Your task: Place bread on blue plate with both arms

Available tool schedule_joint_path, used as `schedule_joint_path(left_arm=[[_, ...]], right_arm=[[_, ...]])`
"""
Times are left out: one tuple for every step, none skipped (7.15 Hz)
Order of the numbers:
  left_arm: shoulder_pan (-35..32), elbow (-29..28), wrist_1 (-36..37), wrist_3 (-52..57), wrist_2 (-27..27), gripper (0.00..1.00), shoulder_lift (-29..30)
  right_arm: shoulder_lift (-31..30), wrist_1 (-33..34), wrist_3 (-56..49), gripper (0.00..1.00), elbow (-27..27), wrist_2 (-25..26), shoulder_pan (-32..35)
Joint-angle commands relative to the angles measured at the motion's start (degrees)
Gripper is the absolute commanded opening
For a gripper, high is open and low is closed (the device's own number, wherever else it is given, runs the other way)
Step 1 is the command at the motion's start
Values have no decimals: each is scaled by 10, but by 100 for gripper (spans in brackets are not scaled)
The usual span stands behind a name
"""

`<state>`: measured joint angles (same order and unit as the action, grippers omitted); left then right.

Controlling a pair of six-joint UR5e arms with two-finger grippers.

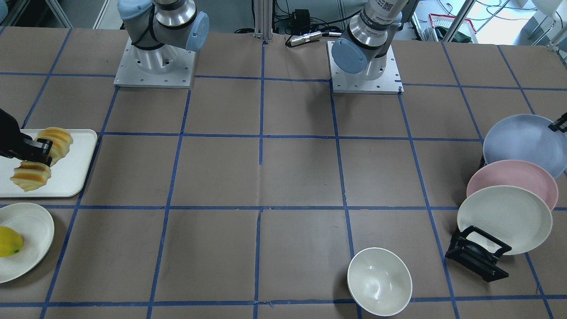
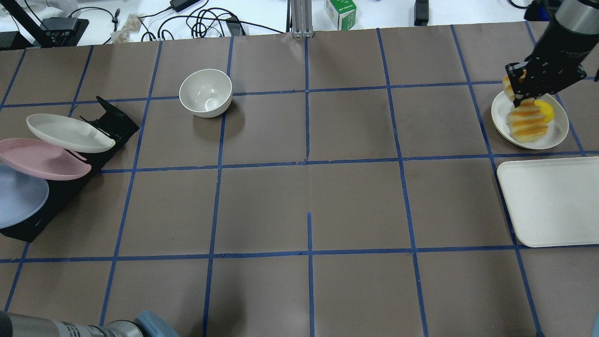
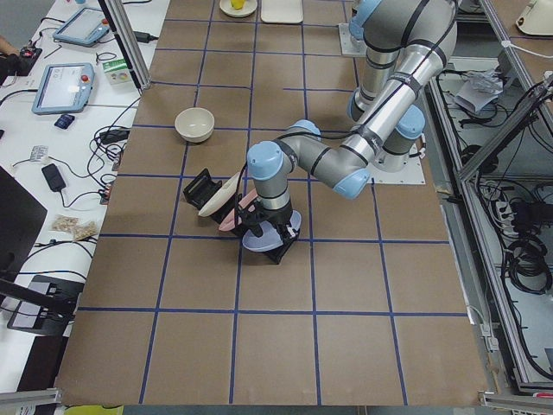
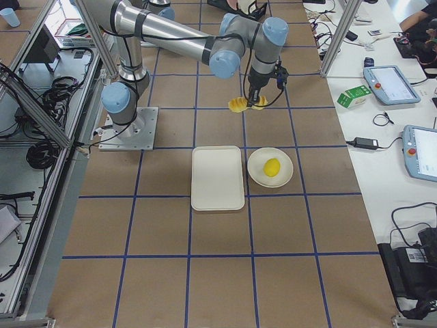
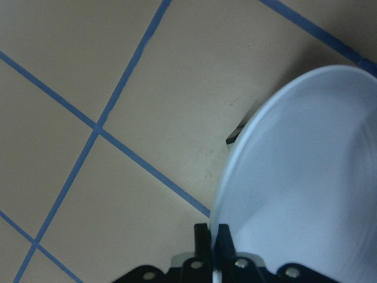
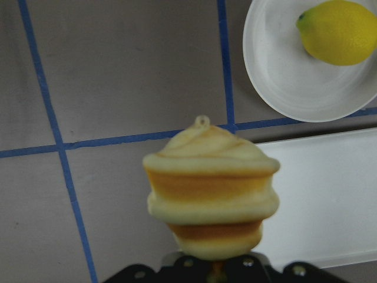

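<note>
My right gripper (image 2: 522,89) is shut on the bread (image 2: 526,118), a ridged yellow-orange loaf, and holds it in the air. In the front view the bread (image 1: 32,161) hangs over the white tray. The right wrist view shows the bread (image 6: 209,188) end-on above the table. The blue plate (image 1: 525,144) leans in the black rack (image 1: 476,254) behind the pink and cream plates. My left gripper (image 5: 213,239) is shut on the blue plate's rim (image 5: 306,194); only its tip (image 1: 559,124) shows in the front view.
The pink plate (image 1: 514,179) and the cream plate (image 1: 505,219) stand in the same rack. A white bowl (image 1: 379,281) sits near the table's operator side. The white tray (image 1: 66,177) and a white plate (image 1: 31,235) with a lemon (image 1: 8,241) are below my right gripper.
</note>
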<state>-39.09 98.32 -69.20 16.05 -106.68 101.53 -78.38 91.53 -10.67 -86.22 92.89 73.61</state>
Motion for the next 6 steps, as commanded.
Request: schedule_joint_path(left_arm=[[0,-6,-79,0,-3,0,-51],[-2,-2,-118,-1,-2,0,-78],[-6,1,-150,-4,7,0,-99],[-11,4,-191,0,59,0,-118],[-17,6,-233,3,151,0,-131],[-56,23,-237,7,172,0,-131]], right_arm=[[-2,-7,59,0,8,-29,51],[-8,-14,64,0,8,-30,55],[-15,-17,64,0,8,-31,55],[-17,-17,65,0,8,-32,57],[-18,-20,65,0,8,-32,57],[-19,-20,65,0,7,-31,57]])
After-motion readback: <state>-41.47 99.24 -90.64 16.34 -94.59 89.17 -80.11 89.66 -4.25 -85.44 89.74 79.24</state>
